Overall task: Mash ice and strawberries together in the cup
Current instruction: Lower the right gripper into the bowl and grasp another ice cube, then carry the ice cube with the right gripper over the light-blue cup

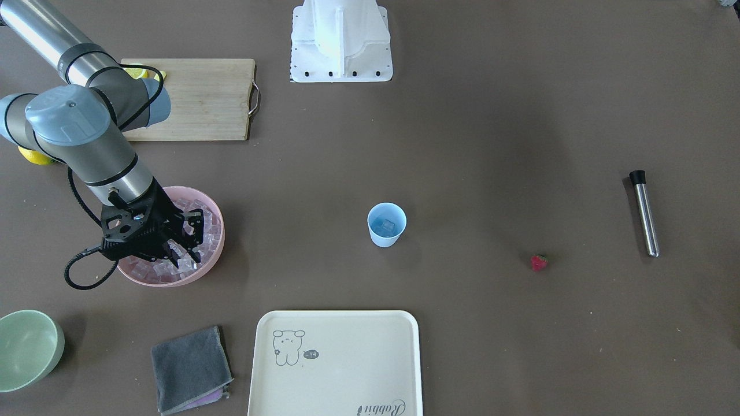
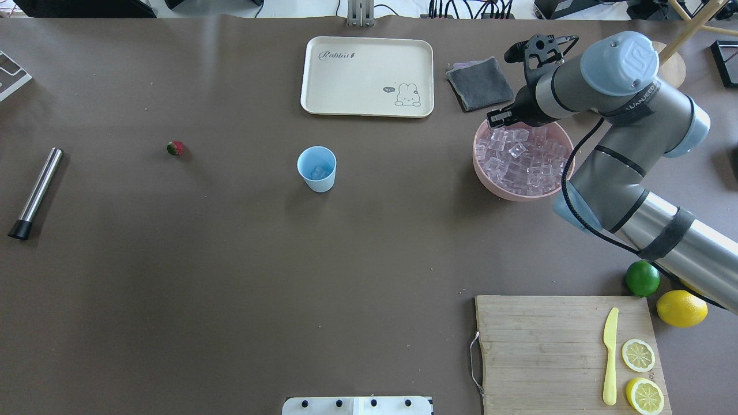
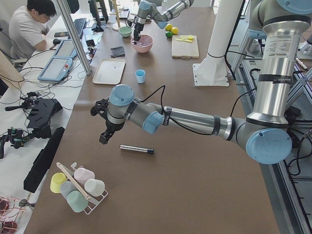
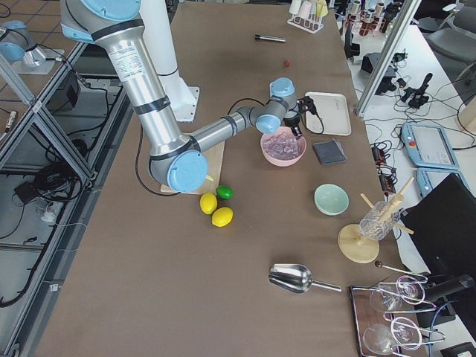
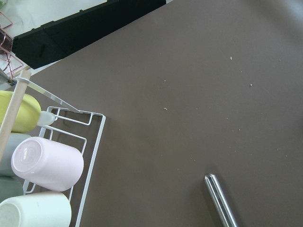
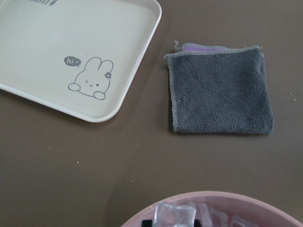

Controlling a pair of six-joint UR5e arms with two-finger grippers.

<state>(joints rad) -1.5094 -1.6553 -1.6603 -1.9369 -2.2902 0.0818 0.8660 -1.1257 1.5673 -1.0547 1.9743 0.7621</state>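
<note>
The light blue cup (image 1: 386, 225) (image 2: 316, 168) stands upright mid-table with one clear ice cube in it. The pink bowl (image 2: 507, 193) (image 1: 219, 231) holds many ice cubes (image 2: 522, 158). My right gripper (image 1: 188, 257) (image 2: 497, 120) is low over the bowl's far side. The right wrist view shows an ice cube (image 6: 175, 215) held between its fingers. The strawberry (image 1: 539, 263) (image 2: 175, 148) lies alone on the table. My left gripper (image 3: 103, 139) shows only in the exterior left view, hovering near the steel muddler (image 3: 137, 149) (image 2: 34, 193). It is open.
A cream tray (image 2: 367, 76) and a grey cloth (image 2: 479, 83) (image 6: 220, 92) lie beyond the bowl. A pale green bowl (image 1: 26, 346) sits nearby. A cutting board (image 2: 548, 351) bears lemon slices and a yellow knife, with a lime (image 2: 642, 278) and two lemons (image 2: 681, 308) beside it. A cup rack (image 5: 47, 163) stands at the left end.
</note>
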